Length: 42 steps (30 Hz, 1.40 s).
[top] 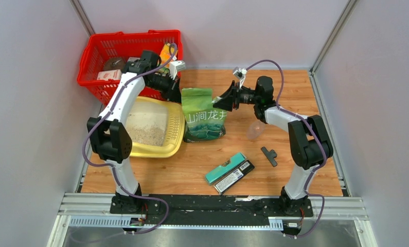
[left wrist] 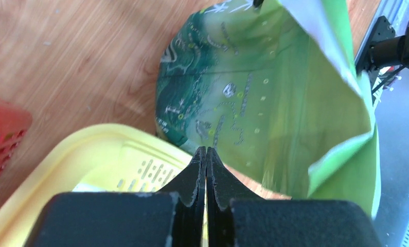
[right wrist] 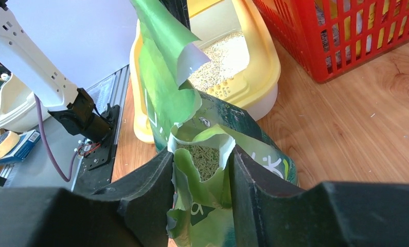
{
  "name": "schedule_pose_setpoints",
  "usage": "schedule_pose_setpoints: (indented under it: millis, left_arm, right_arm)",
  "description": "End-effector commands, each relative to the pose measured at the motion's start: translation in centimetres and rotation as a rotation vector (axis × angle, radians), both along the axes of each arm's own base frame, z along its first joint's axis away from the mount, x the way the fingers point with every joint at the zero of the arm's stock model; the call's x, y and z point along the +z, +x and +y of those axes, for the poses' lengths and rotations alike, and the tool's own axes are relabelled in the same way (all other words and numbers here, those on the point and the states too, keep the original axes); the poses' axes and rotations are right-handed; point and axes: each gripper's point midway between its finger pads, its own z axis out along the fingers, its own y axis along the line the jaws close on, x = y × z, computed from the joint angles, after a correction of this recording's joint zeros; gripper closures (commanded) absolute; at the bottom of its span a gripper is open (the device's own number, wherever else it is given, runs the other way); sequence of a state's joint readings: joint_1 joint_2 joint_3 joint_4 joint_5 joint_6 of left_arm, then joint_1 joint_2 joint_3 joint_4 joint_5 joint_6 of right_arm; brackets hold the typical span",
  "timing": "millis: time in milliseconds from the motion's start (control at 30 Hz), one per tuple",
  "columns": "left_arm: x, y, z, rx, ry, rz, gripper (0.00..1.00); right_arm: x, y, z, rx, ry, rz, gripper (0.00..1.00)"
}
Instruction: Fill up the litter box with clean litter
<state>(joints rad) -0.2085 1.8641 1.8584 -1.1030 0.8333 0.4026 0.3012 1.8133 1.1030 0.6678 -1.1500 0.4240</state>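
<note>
Both arms bend in to the one bag (top: 205,116): left gripper (left wrist: 206,154) fully closed at its edge — grip unclear — right gripper (right wrist: 201,152) closing on its bunched rim. One litter box (top: 174,128), litter (top: 146,128) inside, sits just left of the bag.

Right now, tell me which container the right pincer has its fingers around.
The green bag: the right pincer is closing on its open top. The litter box and red basket lie off to its left.

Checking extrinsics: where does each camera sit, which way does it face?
Top external: above, behind bases, looking down on wooden table; both arms visible.
Left wrist: over pale-yellow plastic litter box, facing green printed bag; shut left gripper.
Right wrist: facing bag's mouth, box beyond; right gripper closing on bag.
All three share bag and box.
</note>
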Motion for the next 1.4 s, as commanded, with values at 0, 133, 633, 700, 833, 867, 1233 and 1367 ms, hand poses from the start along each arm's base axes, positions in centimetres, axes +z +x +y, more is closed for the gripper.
schedule_pose_setpoints:
  millis: [0, 133, 633, 700, 833, 867, 1233, 1367]
  left_arm:
    - [1.6, -1.7, 2.2, 0.004, 0.017, -0.042, 0.97]
    - [1.7, -3.1, 2.7, -0.002, 0.020, -0.051, 0.88]
    - [1.6, -6.5, 2.0, 0.061, -0.118, -0.110, 0.37]
    - [1.5, -6.5, 0.8, 0.083, -0.160, -0.066, 0.36]
    - [1.8, -4.3, -1.3, 0.153, -0.250, -0.047, 0.30]
    - [1.8, -3.8, -1.7, 0.175, -0.272, -0.037, 0.30]
    - [0.9, -0.9, -5.0, 0.301, -0.399, 0.194, 0.71]
    - [0.3, -2.0, -4.8, 0.295, -0.391, 0.289, 0.94]
  right_arm:
    - [-0.1, -0.9, 0.8, 0.046, 0.013, -0.016, 0.59]
    - [-0.3, -1.4, 1.1, 0.074, 0.014, -0.006, 0.73]
    - [1.2, -2.6, 0.5, 0.172, -0.019, 0.061, 1.00]
    - [1.6, -2.6, 0.4, 0.186, -0.026, 0.068, 1.00]
    - [2.0, -2.7, 0.0, 0.201, -0.052, 0.062, 1.00]
    - [1.4, -3.0, -0.1, 0.206, -0.071, 0.085, 1.00]
    - [1.5, -2.6, -2.0, 0.186, -0.075, 0.194, 1.00]
    - [2.6, -3.1, -2.7, 0.246, -0.045, 0.281, 1.00]
